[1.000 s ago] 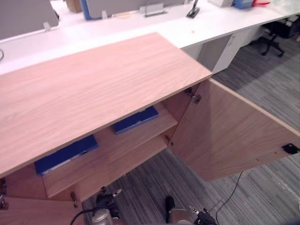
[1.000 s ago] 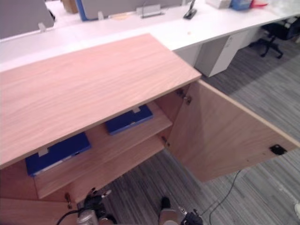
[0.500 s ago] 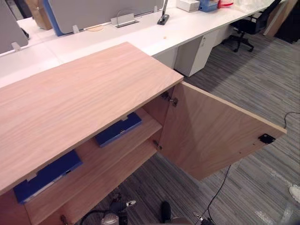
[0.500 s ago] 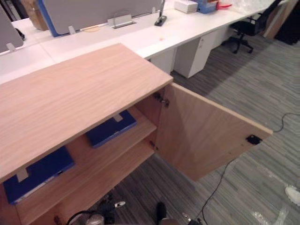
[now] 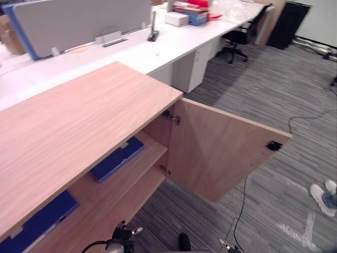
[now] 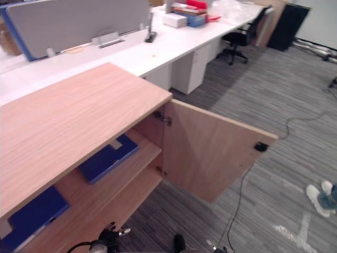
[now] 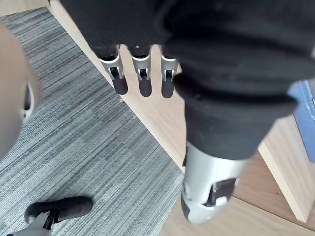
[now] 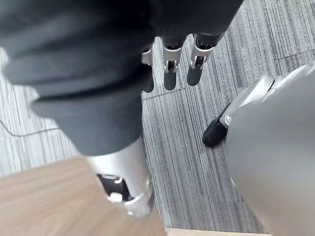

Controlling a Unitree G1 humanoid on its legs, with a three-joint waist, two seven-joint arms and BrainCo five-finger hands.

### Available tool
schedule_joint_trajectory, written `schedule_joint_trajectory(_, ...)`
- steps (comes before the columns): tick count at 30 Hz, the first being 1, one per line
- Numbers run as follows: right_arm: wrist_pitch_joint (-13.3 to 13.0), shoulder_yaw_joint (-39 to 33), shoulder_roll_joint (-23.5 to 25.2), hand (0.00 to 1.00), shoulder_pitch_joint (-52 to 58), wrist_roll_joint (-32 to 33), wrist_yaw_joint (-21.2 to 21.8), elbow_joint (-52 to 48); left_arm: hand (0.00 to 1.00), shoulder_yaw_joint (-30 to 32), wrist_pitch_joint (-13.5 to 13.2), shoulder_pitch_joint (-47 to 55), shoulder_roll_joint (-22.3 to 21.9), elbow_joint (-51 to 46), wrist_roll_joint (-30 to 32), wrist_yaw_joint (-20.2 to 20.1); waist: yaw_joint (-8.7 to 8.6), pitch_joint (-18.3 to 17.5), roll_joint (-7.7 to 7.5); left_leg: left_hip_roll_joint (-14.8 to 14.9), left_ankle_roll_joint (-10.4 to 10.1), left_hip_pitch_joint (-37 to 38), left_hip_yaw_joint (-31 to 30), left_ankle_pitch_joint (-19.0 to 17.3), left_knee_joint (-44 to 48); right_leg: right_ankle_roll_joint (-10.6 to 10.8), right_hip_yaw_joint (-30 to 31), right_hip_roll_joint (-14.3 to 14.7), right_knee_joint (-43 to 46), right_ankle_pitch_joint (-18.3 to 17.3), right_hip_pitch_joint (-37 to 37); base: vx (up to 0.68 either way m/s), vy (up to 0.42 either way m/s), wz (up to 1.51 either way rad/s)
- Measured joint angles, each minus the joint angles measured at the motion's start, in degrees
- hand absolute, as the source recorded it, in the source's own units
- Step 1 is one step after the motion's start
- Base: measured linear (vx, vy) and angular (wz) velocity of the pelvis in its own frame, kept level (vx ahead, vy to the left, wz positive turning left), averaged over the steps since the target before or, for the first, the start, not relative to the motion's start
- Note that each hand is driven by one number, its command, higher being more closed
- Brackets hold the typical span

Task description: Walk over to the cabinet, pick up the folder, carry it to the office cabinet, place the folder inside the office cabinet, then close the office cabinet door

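Having swung rightward since a second ago, with the whole scene sliding left and nothing in it changing place: now taking in more of the grey striped carpet (image 5: 274, 89), a black office chair (image 5: 239, 37) and a person's pale shoe (image 5: 321, 197) at the right edge. Showing the office cabinet (image 5: 79, 121) as before, in pale wood-grain laminate, flat-topped and square-edged, with its door (image 5: 221, 153) hanging wide open on a small metal hinge (image 5: 171, 117) and carrying a little black catch (image 5: 273, 145) near its free edge. Backing onto a long smooth white desk (image 5: 105, 52) with a grey fabric screen (image 5: 79, 18). Finding the blue folder (image 5: 117, 159) lying flat on the upper shelf inside, near the hinge side: slim, rectangular, matte, with a pale tab at one edge. Finding a second blue folder (image 5: 37, 224) further left on the same shelf, well apart. Holding nothing in either hand: hanging the left hand (image 7: 142, 81) over carpet beside the cabinet's wooden edge, fingers straight and loose, and hanging the right hand (image 8: 170, 73) likewise above the carpet, fingers relaxed.
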Motion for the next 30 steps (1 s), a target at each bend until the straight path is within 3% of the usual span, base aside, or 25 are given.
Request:
schedule_joint_trajectory(1, 0.0, 0.0, -0.8, 0.0, -0.8, 0.0, -0.1, 0.8, 0.0, -0.1, 0.0, 0.0, -0.5, 0.0, -0.4, 0.0, 0.13, 0.4, 0.64, -3.9, -0.3, -1.4, -7.6, -3.2, -0.9, -0.1, 2.6, 0.1, 0.1, 0.1, -0.9, -0.05, 0.124, -1.09)
schedule_joint_trajectory(3, -0.2, -0.1, -2.3, 0.0, -1.3, 0.0, -0.6, 1.4, 0.0, -0.8, 0.0, -0.3, -1.3, 0.0, -0.5, -0.1, 0.14, 1.0, 3.03, -10.1, 0.1, -3.2, -18.3, -5.5, -6.2, 0.0, 5.0, 0.8, -0.9, 0.5, -1.5, -0.07, 0.17, -0.96)
schedule_joint_trajectory(8, -0.6, -0.1, -2.2, 0.0, -0.7, 2.7, -1.1, 0.2, 0.0, -1.4, -0.1, 2.0, -0.4, 0.9, 0.3, 0.0, -0.24, -1.5, 3.23, -13.1, 1.3, -0.6, -11.3, -2.8, -14.9, 0.5, 7.4, -1.3, -1.5, 1.5, -5.5, -0.01, 0.1, -0.62)
schedule_joint_trajectory(12, -1.0, 0.0, -1.9, 0.0, -0.7, 4.1, -1.6, -1.0, 0.0, -1.7, 0.0, 2.2, 0.2, 1.2, 1.9, -0.2, -0.67, -1.7, 3.52, -12.6, 0.6, 3.3, -11.1, -0.9, -21.3, 2.0, 7.3, 0.4, -1.5, 2.1, -5.2, 0.17, -0.003, -0.18)
schedule_joint_trajectory(15, -2.4, 0.5, -2.2, 0.0, -0.7, 4.4, -2.1, -8.8, 0.0, -1.8, 0.0, 2.3, 0.4, 0.9, 3.4, -0.9, -0.86, -1.7, 3.54, -11.3, 0.1, 5.1, -11.3, -0.1, -21.7, 2.0, 7.4, 2.0, -1.4, 2.2, -4.5, 0.22, -0.017, -0.32)
schedule_joint_trajectory(22, -4.7, -3.5, -7.6, 0.0, -3.4, -1.7, -6.4, -26.7, 0.0, -4.2, -0.9, 2.5, 0.9, -3.1, 6.1, -1.2, -1.39, -1.8, 3.47, -14.6, 0.0, 3.2, -14.7, 2.2, -16.2, 2.0, 6.7, -1.0, -1.4, 2.1, -3.6, 0.02, 0.006, -0.09)
schedule_joint_trajectory(24, -4.9, -5.3, -8.3, 0.0, -4.9, -2.5, -7.2, -28.3, 0.0, -4.6, -0.9, 2.7, 1.4, -3.5, 6.5, -1.3, -1.62, -1.9, 3.23, -14.7, 0.0, 3.2, -15.3, 2.1, -17.4, 2.0, 5.4, -1.2, -1.4, 2.1, -4.0, -0.06, 0.014, 0.22)
schedule_joint_trajectory(30, -5.4, -6.5, -17.5, 0.0, -16.2, -4.4, -8.5, -28.3, 0.0, -5.1, -0.9, 4.1, 3.1, -3.6, 6.7, -2.2, -1.5, -1.8, 3.22, -14.3, 1.5, 2.8, -18.3, 0.0, -20.1, 2.4, 2.4, -1.2, -1.4, 2.5, -4.7, -0.09, 0.002, 0.25)
